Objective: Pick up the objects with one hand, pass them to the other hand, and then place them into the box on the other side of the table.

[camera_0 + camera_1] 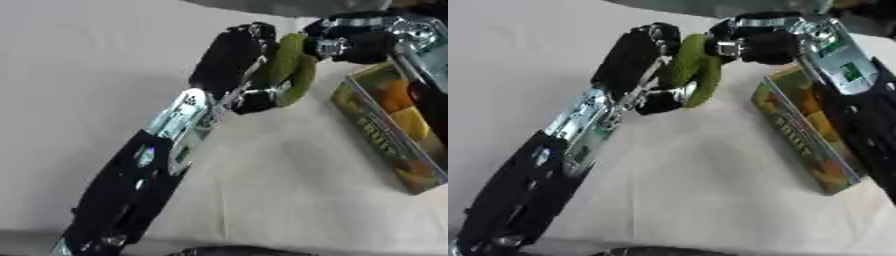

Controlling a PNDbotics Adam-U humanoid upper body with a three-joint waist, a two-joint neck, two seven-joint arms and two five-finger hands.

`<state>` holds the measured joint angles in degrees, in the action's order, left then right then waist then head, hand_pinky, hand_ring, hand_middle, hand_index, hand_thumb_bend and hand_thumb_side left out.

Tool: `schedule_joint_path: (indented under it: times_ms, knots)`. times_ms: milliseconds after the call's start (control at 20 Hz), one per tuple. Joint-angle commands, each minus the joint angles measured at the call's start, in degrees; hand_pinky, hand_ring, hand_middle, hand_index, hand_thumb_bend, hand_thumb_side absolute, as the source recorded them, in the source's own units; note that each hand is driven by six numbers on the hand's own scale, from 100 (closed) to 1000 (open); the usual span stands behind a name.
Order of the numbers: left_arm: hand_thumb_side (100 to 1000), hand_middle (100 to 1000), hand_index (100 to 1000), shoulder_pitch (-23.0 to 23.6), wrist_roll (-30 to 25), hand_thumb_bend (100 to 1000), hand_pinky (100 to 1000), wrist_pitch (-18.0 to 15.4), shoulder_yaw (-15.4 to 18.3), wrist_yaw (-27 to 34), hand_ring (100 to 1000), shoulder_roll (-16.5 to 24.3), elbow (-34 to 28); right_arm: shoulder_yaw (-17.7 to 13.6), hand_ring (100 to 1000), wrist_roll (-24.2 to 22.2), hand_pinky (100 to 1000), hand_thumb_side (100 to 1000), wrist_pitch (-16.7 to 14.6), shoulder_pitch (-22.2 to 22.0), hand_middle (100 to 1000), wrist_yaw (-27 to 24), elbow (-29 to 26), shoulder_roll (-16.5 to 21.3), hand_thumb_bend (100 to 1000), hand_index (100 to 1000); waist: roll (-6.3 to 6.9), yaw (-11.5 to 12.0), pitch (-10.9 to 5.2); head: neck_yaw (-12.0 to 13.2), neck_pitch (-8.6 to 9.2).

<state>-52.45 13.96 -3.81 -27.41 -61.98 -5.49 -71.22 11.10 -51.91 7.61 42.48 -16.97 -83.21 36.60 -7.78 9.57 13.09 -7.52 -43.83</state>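
You're mid-handoff: left hand [636, 55] and right hand [759, 42] both curl around the green object [693, 70]; next, release one.

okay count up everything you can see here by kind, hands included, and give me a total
Robot hands: 2, the left hand and the right hand, both on the green object
Green curved object: 1, held between them above the table
Fruit-print box: 1, on the table at the right
Fruit: 2, one orange and one yellow, in the box
Total: 6
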Motion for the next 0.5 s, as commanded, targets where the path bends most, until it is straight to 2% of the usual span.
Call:
schedule_joint_path:
  times_ms: [50,350,500]
  knots:
    - [296,427,352,-1.27,0.98,100,498,0.27,0.40,0.58,488,-0.74,-0.87,-1.84,350,-0.06,566,399,0.63,0.91,196,0.21,-0.02,1.06,100,243,-0.48,-0.23,-0.08,0.15,-0.29]
    - [283,423,353,-2.10,1.29,100,496,0.56,0.47,0.94,486,-0.38,-1.20,-4.22,252,-0.06,475,150,0.94,0.93,131,1.46,1.08,1.29,100,150,-0.67,-0.89,-0.03,0.29,-0.29]
    - [280,418,352,-2.02,0.93,100,492,0.48,0.30,0.98,483,-0.27,-1.64,-5.42,234,0.17,461,118,1.81,0.83,114,1.82,1.90,1.42,100,135,-0.62,-0.91,-0.01,0.53,-0.29]
